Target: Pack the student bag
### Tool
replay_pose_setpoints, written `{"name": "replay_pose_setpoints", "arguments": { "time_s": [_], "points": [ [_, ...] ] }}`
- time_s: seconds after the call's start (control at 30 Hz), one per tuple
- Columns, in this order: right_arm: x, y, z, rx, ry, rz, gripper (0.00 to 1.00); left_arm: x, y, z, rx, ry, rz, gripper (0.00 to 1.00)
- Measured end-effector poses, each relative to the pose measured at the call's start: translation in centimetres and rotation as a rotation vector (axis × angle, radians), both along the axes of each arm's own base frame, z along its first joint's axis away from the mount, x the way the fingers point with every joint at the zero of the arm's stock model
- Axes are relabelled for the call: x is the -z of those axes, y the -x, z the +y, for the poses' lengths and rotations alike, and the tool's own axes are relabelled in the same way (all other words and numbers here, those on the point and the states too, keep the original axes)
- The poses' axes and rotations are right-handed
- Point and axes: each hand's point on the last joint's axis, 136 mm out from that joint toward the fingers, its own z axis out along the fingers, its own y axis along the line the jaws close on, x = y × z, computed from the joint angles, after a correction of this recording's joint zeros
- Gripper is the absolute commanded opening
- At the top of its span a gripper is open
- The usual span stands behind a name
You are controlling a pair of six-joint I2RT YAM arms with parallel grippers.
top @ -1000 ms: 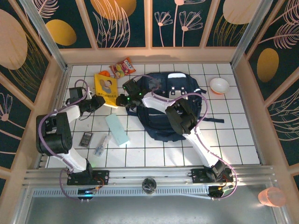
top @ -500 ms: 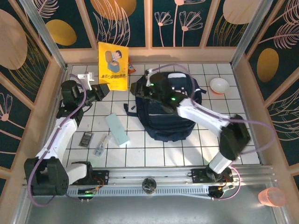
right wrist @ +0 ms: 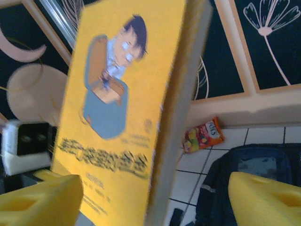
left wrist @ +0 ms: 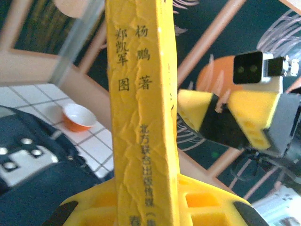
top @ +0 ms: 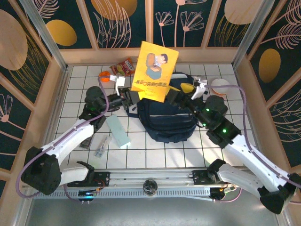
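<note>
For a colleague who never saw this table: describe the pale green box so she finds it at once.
Find the navy student bag mid-table. Left of it, on the white tiles, lies the pale green box. It is a plain long slab, bigger than the small clear packet beside it.

Backpack (top: 171, 122) sits mid-table (top: 155, 150). Book (top: 155, 70) is raised over its far left side. Bowl (top: 221, 84): far right corner. Snack packet (top: 123, 68): far edge, left. Pencil case (top: 117, 132): left of backpack.
</note>
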Motion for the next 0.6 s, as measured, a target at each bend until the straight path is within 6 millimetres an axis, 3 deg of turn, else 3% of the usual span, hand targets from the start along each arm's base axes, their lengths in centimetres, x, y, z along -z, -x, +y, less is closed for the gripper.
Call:
{"name": "replay_pose_setpoints", "arguments": {
  "time_s": [0.1, 0.23, 0.4, 0.6],
  "points": [
    [-0.4, 1.2, -0.5, -0.047, -0.021, -0.02, 0.94, 0.2, 0.6, -1.4, 0.045, 0.019, 0.013, 0.0],
    [0.4, 2.1, 0.3, -0.143, -0.028, 0.001, 0.94, -0.1, 1.0, -2.4, 0.075, 0.046, 0.011, 0.0],
    [1.6, 1.0, 0.5, -0.163, -0.046, 0.072, 0.97, -1.1, 1.8, -3.4, 0.121, 0.073, 0.007, 0.0],
    [1.2, 0.8, 1.5, -0.282, -0.096, 0.081, 0.96, -3.2, 3.1, -4.1, 0.193, 0.138, -0.017, 0.01]
  ]
}}
